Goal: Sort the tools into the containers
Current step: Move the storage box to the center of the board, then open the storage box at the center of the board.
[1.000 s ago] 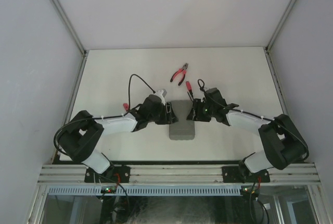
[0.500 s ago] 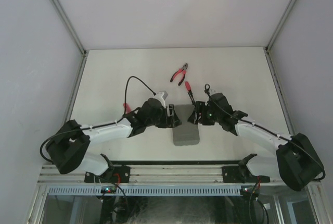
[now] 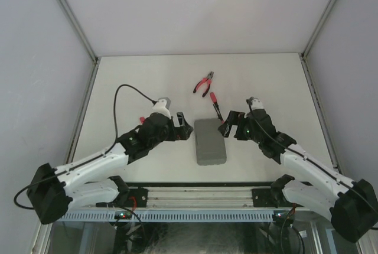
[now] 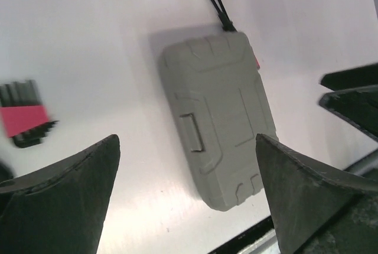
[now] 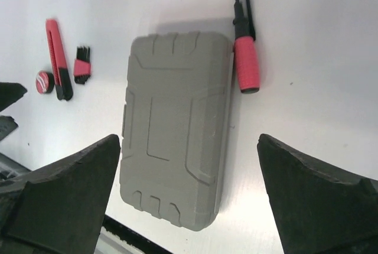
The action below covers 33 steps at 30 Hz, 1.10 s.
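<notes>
Both hands are wide open rn, with nothing in either 1. From the top cam I see my left hand (image 3: 182,127) just left of the grey case (image 3: 210,140) and my right hand (image 3: 230,124) just right of its far end. So the case sits between the 2 of them, and neither hand touches it.

The case lies flat on the white tabletop (image 3: 266,77), near the front edge. It is shut, lid side up. On the left wrist cam a small latch (image 4: 192,132) shows on the case's long left side. My 2 dark fingers (image 4: 65,195) stand far apart at the bottom of that view, w/ the case in the gap well past them.

Tools are all out on the tabletop, none in the case:
- The pliers (image 3: 204,84) w/ red grips lie farther back, apart from the case.
- The screwdriver (image 5: 246,65) lies just beside the case's far right corner. Its red grip is next to the case and its thin black shaft points away.
- The short red-black tool (image 5: 54,47), the comb-like piece (image 5: 82,65) and the round red disc (image 5: 44,80) sit close together, left of the case and apart from it.
</notes>
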Tool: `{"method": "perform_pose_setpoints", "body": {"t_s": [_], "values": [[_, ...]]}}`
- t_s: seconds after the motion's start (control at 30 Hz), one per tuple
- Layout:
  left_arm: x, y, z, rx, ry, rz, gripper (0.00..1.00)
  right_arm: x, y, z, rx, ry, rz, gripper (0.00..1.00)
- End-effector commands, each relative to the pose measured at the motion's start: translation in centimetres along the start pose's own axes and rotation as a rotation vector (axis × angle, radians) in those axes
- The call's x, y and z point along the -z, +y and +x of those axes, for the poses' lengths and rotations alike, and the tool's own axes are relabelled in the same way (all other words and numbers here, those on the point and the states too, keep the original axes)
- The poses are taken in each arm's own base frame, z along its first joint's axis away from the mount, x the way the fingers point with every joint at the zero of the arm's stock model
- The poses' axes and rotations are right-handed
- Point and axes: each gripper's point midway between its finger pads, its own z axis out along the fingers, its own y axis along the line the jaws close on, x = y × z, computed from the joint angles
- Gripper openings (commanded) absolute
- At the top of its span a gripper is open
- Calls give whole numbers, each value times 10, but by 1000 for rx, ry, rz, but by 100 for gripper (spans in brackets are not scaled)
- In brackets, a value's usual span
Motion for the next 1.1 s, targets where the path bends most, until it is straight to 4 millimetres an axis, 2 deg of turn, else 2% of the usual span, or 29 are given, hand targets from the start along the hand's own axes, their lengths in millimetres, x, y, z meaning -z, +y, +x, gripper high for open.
{"method": "perform_pose_setpoints", "body": {"t_s": [0.0, 0.13, 0.23, 0.37, 0.63, 0.77, 0.87, 1.07], "values": [[28, 23, -45, -38, -182, -142, 100, 21, -8, -29, 31, -152, 54, 100], [48, 41, -66, -21, -288, -234, 100, 39, -23, -45, 2, -239, 115, 100], [56, 48, -73, -4, -324, -263, 100, 46, -38, -46, 13, -236, 156, 100], [50, 53, -68, 47, -289, -237, 100, 44, -53, -45, -14, -211, 162, 100], [51, 67, -68, 158, -310, -222, 100, 41, -56, -46, -51, -201, 114, 99], [56, 67, -70, 153, -314, -208, 100, 41, -58, -45, -58, -196, 120, 97], [55, 72, -70, 163, -330, -232, 100, 39, -70, -42, -97, -181, 164, 94], [46, 73, -63, 127, -300, -221, 100, 34, -78, -37, -189, -142, 164, 92]]}}
